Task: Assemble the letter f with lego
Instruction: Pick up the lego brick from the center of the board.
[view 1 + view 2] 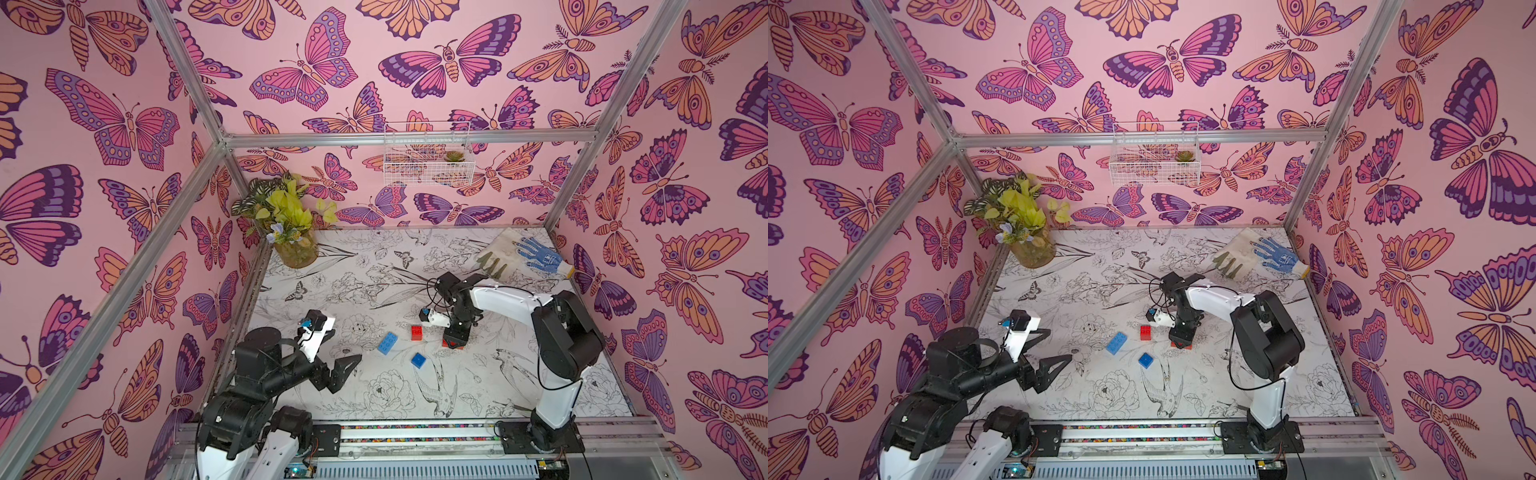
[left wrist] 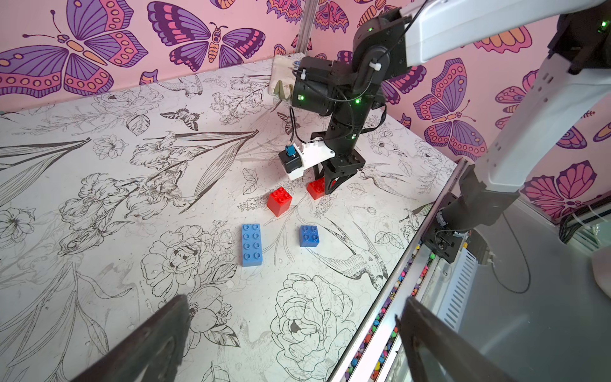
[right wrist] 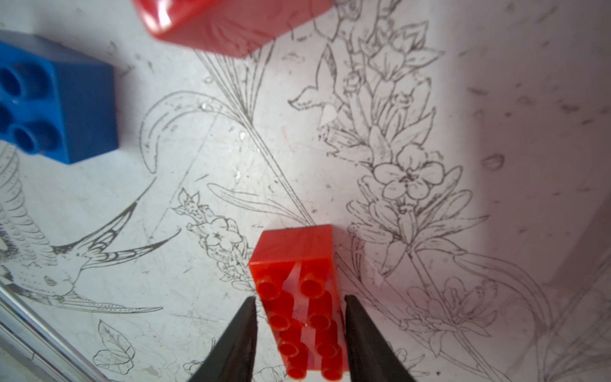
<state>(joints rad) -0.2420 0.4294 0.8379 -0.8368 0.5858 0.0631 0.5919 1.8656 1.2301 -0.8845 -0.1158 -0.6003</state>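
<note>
The table [image 1: 374, 399] under me was white, printed with black line drawings of flowers and birds, scuffed in places. Pink butterfly wallpaper [image 1: 104, 124] closed it on three sides inside a bare aluminium frame [image 1: 374, 139]. A potted plant [image 1: 291, 220] stood in the far left corner, gloves [image 1: 536, 253] lay in the far right one, and a wire basket [image 1: 428, 166] hung on the back wall.

The long red brick [image 3: 294, 251] lay studs up near the table's middle. Its long axis ran straight out between my fingers, its far end toward the short red brick [image 1: 417, 332] just beside it. My right gripper [image 3: 298, 297] straddled its narrow width, fingers close against both sides; I could not tell whether they pinched it.

The long blue brick [image 1: 387, 343] lay flat and slantwise, the short blue brick [image 1: 418, 360] near it, all four apart. My left gripper [image 2: 292, 307] hung spread wide over bare table, holding nothing.
</note>
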